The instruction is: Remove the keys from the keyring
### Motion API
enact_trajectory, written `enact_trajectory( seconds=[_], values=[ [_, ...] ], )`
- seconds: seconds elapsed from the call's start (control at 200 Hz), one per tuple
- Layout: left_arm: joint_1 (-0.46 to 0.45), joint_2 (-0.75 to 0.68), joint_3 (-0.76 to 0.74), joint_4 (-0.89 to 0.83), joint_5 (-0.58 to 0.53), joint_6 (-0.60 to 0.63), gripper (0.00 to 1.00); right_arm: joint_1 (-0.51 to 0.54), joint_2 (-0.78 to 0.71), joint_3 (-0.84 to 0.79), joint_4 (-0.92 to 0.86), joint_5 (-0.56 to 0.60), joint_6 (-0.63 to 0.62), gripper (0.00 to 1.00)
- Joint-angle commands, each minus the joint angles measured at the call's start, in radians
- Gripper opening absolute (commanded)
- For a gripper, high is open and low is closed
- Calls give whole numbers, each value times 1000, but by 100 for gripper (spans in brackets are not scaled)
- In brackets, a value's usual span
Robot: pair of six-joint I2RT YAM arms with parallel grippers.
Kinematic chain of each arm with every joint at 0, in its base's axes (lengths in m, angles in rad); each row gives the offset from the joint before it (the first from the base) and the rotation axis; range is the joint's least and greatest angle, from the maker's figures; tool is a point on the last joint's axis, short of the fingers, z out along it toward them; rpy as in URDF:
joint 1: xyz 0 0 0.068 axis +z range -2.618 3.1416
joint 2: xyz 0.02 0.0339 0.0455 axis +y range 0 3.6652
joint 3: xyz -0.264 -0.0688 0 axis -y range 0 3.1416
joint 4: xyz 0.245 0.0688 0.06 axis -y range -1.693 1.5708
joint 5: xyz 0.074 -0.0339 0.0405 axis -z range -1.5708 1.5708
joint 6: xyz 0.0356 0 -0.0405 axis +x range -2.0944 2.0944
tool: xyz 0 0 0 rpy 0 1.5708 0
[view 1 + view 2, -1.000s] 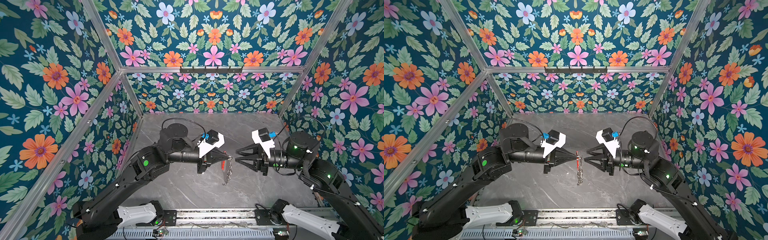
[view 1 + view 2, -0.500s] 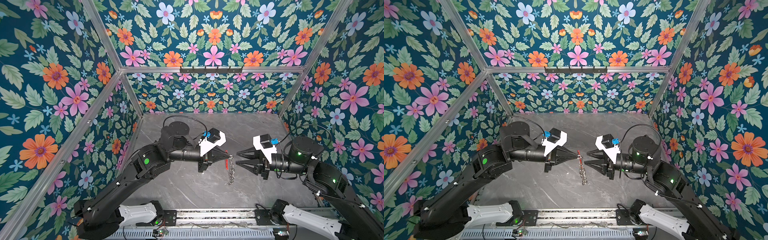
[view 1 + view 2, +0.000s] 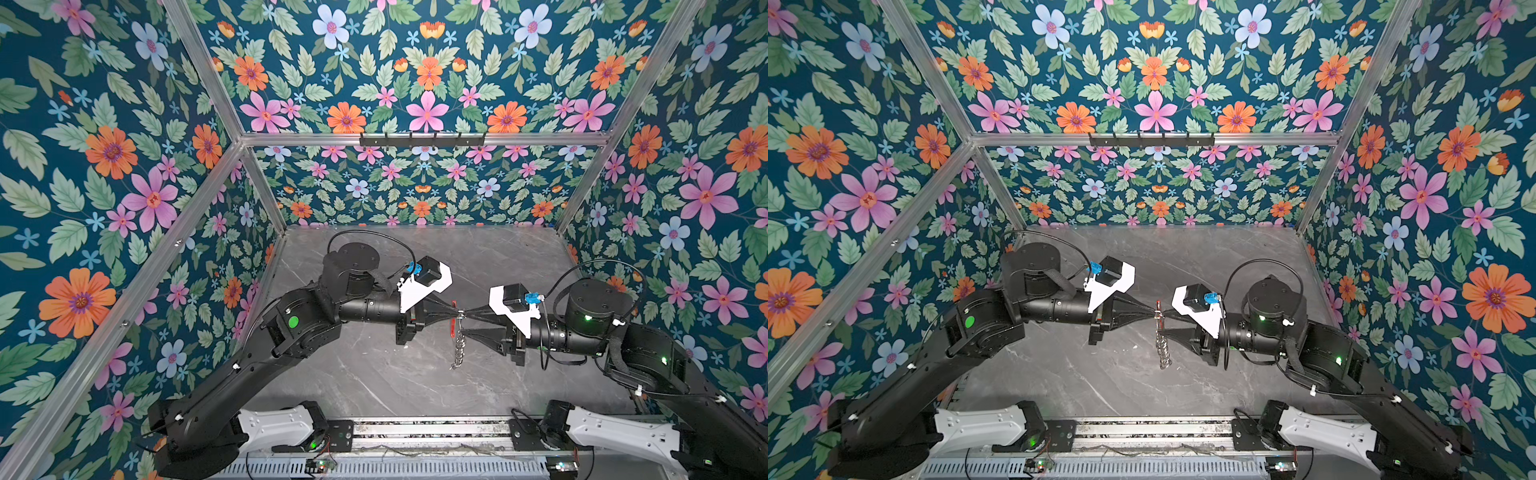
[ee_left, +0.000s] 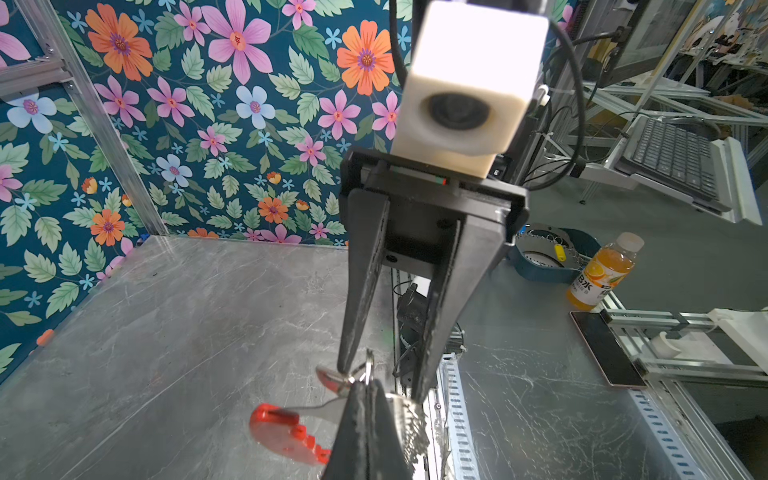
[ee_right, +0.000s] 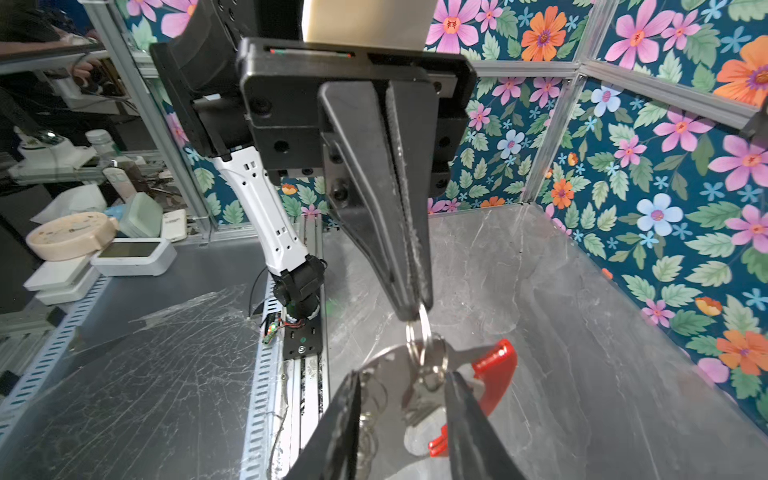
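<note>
Above the middle of the grey marble desk (image 3: 365, 382), the two black arms meet nose to nose, clear of the surface. The left claw (image 3: 454, 311) is pressed tight together. Its tip pinches a silver split ring (image 5: 420, 328) at the top of the keyring (image 5: 392, 363), so the whole bunch dangles from it in the air.

Seen from the right wrist, the keyring is a shiny crescent plate with a red strip (image 5: 494, 368) curving along one side. In both top views it hangs edge-on, a thin line with a string of small silver loops (image 3: 457, 353) trailing below it. I cannot tell whether the lowest loop touches the desk.

The right claw (image 3: 464, 323) comes in from the opposite side with its fingers spread, both in front of the hanging plate. In the top views, its upper fingertip sits just beside the left claw's tip, and the lower one is level with the top of the loops. Between those fingers a small grey key (image 5: 422, 401) hangs among the rings against the plate. I cannot make out whether either finger actually touches metal, and nothing looks squeezed.

Outside the flowered walls, an orange drink bottle (image 4: 602, 270) stands near a dark phone (image 4: 606, 353).
</note>
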Motion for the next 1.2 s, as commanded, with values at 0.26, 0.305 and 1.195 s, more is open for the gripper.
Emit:
enact_trajectory(
  seconds=[0.26, 0.305, 1.195],
  values=[
    [0, -6, 3, 17, 13, 8, 0, 8, 6, 12, 9, 87, -44, 34],
    [0, -6, 1, 16, 14, 7, 0, 8, 8, 14, 12, 90, -45, 34],
    [6, -9, -14, 78, -6, -29, 0, 21, 26, 31, -23, 90, -58, 1]
  ],
)
